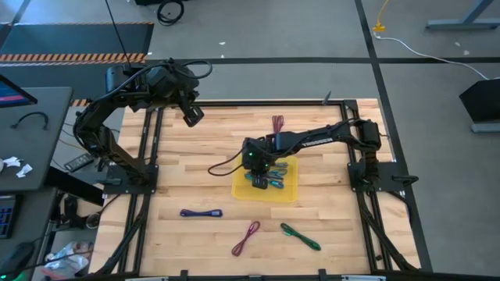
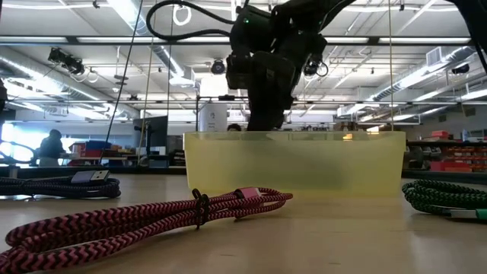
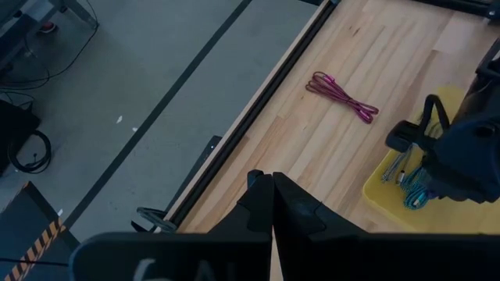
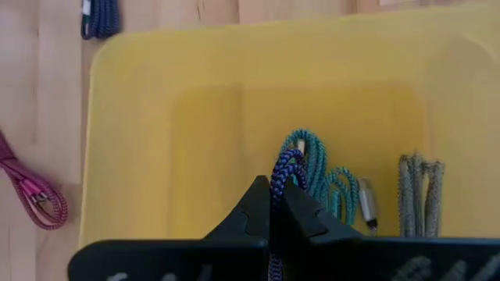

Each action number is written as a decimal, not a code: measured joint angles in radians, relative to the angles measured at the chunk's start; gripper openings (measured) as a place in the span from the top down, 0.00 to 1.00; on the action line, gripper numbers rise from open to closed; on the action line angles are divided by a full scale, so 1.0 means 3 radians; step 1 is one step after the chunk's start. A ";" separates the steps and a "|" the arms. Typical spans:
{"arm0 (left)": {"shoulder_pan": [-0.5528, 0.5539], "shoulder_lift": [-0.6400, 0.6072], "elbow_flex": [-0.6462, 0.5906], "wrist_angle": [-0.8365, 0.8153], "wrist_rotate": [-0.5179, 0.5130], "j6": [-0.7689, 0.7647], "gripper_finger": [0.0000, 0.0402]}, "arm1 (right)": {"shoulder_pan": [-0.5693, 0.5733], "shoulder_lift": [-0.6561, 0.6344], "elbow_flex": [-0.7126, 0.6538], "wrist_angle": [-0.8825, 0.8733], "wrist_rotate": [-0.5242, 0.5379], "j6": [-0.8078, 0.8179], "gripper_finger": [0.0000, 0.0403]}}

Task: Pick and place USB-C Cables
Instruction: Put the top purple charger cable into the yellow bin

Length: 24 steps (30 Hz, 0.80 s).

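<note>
You have a wooden table [image 1: 328, 211] with a yellow tray [image 1: 291, 187] near its middle. The right arm reaches over the tray; its gripper [image 4: 275, 204] is clenched on a blue cable [image 4: 286, 173], which it holds at about the height of the tray's rim. Your left arm waits at the table's far left corner, its gripper [image 3: 272, 204] pressed closed on nothing.

Inside the tray lie a teal cable [image 4: 324, 176] and a grey cable [image 4: 416, 191], side by side, the teal one just beside the held blue one.

Out on the wood you still have four loose cables: a purple one [image 1: 201, 212] toward the left front, a maroon one [image 1: 245, 238] at the front, a green one [image 1: 301, 236] just to its right, and a magenta one [image 1: 278, 123] behind the tray
</note>
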 joint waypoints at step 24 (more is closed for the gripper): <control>0.0000 0.0000 0.0000 0.0000 0.0116 -0.0010 0.99 | -0.0034 -0.0001 -0.0317 0.0185 0.0062 -0.0055 0.98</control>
